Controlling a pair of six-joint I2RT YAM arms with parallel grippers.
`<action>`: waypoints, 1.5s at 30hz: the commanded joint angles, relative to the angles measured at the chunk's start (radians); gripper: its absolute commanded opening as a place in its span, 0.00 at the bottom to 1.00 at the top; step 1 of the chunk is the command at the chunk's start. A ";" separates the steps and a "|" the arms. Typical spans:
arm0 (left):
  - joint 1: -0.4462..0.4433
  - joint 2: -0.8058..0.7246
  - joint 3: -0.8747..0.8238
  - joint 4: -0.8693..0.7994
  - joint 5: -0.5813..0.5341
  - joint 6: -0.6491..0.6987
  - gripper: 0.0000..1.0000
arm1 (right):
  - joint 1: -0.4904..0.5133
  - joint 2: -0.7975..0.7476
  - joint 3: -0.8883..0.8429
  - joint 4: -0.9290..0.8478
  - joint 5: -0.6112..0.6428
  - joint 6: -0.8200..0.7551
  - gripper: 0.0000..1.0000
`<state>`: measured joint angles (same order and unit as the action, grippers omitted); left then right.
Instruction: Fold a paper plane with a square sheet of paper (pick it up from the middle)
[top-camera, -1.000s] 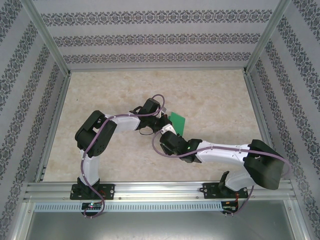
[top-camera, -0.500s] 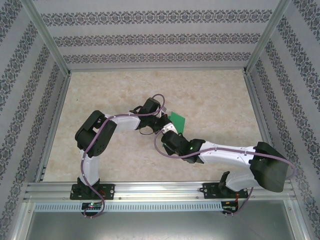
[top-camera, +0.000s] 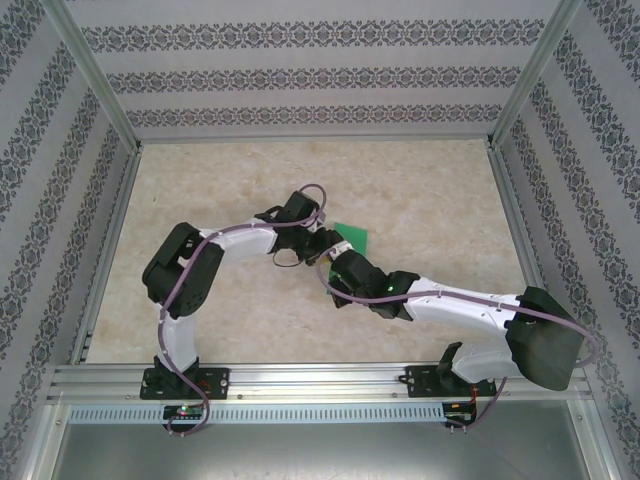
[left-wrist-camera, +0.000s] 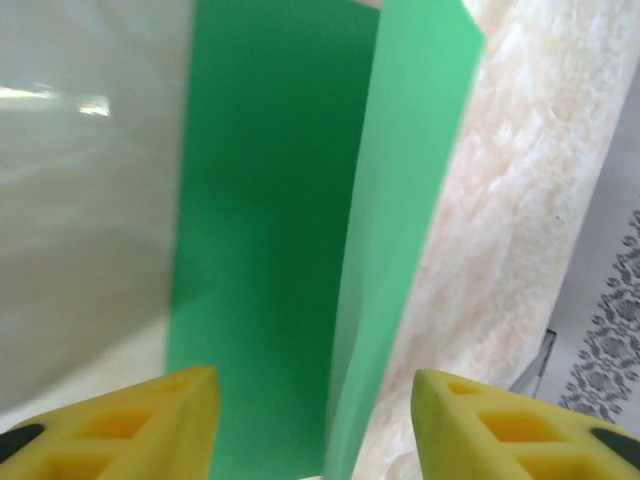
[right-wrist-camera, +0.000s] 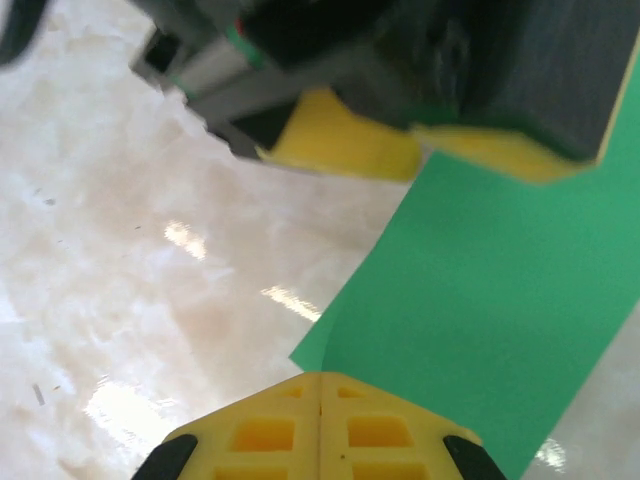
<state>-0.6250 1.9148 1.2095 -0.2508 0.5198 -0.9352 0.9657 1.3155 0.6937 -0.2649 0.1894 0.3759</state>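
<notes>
Green paper (left-wrist-camera: 265, 230), creased lengthwise, extending beyond left end effector (left-wrist-camera: 315, 420)

One green sheet (top-camera: 354, 235) and two arms (top-camera: 240, 241) (top-camera: 470, 308).

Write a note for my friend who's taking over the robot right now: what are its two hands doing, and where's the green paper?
Left gripper: open, straddling the thin bright green sheet of paper without gripping it.
Right gripper: shut, apparently pinching the sheet's edge.
Paper: over the middle of the beige marbled table, between both grippers, creased once lengthwise, the two halves at an angle.
Done: one centre crease.
Left: all the folds for the plane's point and wings.
</notes>
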 joint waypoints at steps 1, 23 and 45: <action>0.061 -0.121 -0.033 -0.120 -0.137 0.045 0.58 | -0.009 0.008 0.045 0.038 -0.097 0.038 0.00; 0.118 -0.476 -0.166 -0.195 -0.424 0.044 0.65 | -0.036 -0.025 0.315 -0.067 -0.098 0.050 0.00; 0.118 -0.604 -0.370 -0.186 -0.399 0.003 0.53 | -0.036 0.140 0.214 0.114 -0.343 0.179 0.00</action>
<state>-0.5068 1.3537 0.8516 -0.4454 0.1036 -0.9169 0.9333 1.4685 0.9146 -0.2028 -0.1345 0.5343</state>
